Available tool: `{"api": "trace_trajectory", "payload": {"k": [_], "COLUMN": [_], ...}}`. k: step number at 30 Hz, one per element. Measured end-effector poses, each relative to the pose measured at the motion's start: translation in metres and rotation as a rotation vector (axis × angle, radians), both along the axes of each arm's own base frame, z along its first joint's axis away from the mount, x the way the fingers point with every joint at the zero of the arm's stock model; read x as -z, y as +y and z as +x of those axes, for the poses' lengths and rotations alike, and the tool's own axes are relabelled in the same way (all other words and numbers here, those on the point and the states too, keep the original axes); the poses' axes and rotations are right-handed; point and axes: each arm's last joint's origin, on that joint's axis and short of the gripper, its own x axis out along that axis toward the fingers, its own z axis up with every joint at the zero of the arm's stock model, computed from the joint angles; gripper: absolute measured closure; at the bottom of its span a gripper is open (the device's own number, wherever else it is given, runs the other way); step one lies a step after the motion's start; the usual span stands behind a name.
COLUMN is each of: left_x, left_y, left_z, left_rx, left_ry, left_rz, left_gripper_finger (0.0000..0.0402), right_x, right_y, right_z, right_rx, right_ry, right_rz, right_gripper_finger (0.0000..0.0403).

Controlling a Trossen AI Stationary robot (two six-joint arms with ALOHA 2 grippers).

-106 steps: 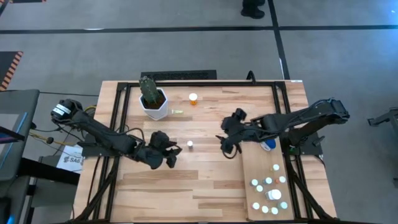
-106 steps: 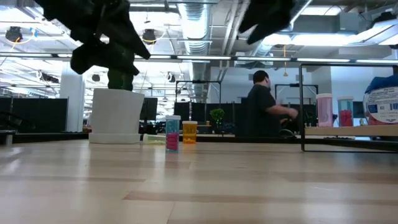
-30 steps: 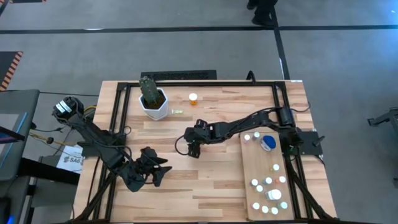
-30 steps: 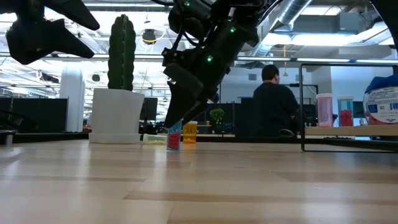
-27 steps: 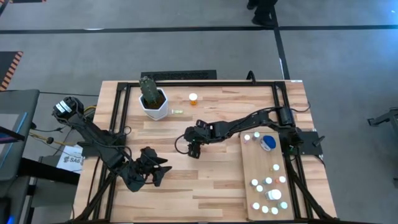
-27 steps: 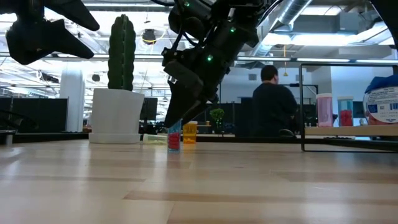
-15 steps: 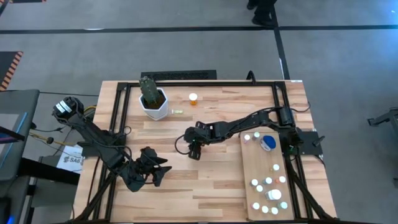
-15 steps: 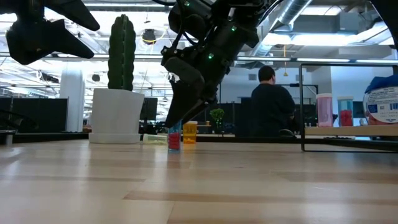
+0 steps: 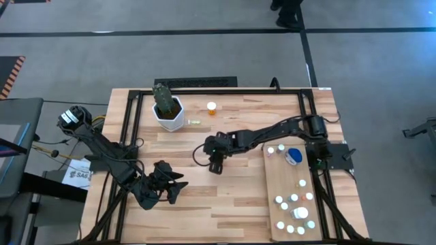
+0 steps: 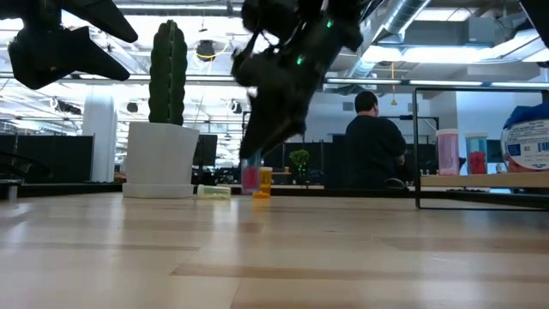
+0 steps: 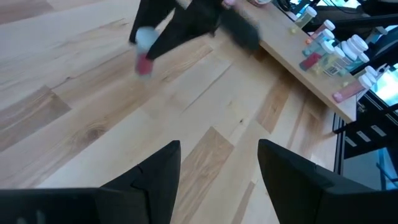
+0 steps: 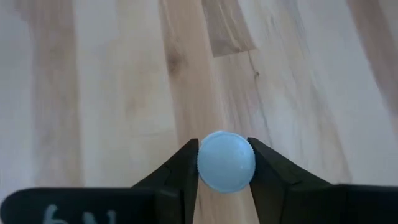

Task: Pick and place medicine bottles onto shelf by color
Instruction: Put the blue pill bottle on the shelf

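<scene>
The right gripper (image 12: pixel 224 163) has closed its fingers on the pink bottle (image 10: pixel 250 178) mid-table and is lifting it, so carrying it to the shelf (image 9: pixel 286 178) at the right edge looks next. The left gripper (image 9: pixel 166 190), fingers half open and empty, waits near the front edge.

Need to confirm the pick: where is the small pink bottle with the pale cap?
Mid-table in the high view, the small pink bottle is clamped in the right gripper, lifted off the planks.
</scene>
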Motion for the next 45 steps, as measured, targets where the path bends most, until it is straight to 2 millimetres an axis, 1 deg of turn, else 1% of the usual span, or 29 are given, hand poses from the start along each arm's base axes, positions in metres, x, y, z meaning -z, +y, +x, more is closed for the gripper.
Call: {"api": "trace_trajectory", "payload": {"k": [4,8,10,14,16,19,22,25,31,35,38,41,45], "left_x": [0.0,0.0,0.0,0.0,0.0,0.001,0.001,0.001,0.001,0.001,0.001,0.001,0.002], "left_y": [0.0,0.0,0.001,0.001,0.002,0.006,0.009,0.014,0.022,0.028,0.032,0.036,0.041], "left_z": [0.0,0.0,0.0,0.0,0.001,0.002,0.005,0.008,0.014,0.018,0.02,0.023,0.025], "left_rx": [0.004,0.004,-0.002,-0.009,-0.018,-0.035,-0.051,-0.063,-0.069,-0.079,-0.085,-0.093,-0.098], "left_ry": [0.002,0.005,0.0,-0.004,-0.003,0.005,0.006,0.012,0.031,0.041,0.051,0.059,0.071], "left_rz": [0.007,0.014,0.022,0.032,0.031,0.034,0.04,0.057,0.111,0.136,0.142,0.144,0.129], "left_gripper_finger": [0.0201,0.0201,0.0201,0.0201,0.0201,0.0201,0.0201,0.0201,0.0201,0.0201,0.0201,0.0201,0.0201], "right_x": [-0.023,-0.048,-0.054,-0.05,-0.047,-0.048,-0.055,-0.061,-0.068,-0.066,-0.061,-0.054,-0.043], "right_y": [-0.005,-0.005,-0.002,0.003,0.006,0.012,0.023,0.037,0.064,0.079,0.087,0.09,0.089], "right_z": [-0.013,-0.03,-0.041,-0.073,-0.092,-0.118,-0.143,-0.165,-0.205,-0.225,-0.235,-0.244,-0.254], "right_rx": [-0.002,-0.008,-0.026,-0.01,0.028,0.1,0.156,0.176,0.221,0.264,0.297,0.357,0.469], "right_ry": [0.024,0.041,0.037,0.067,0.085,0.083,0.062,0.05,0.083,0.101,0.124,0.146,0.184], "right_rz": [0.015,0.01,0.003,0.024,0.054,0.1,0.127,0.131,0.037,-0.002,-0.024,-0.03,-0.026], "right_gripper_finger": [0.0263,0.0269,0.0273,0.0273,0.0269,0.0267,0.0269,0.027,0.0267,0.0267,0.0265,0.0265,0.0264]}}
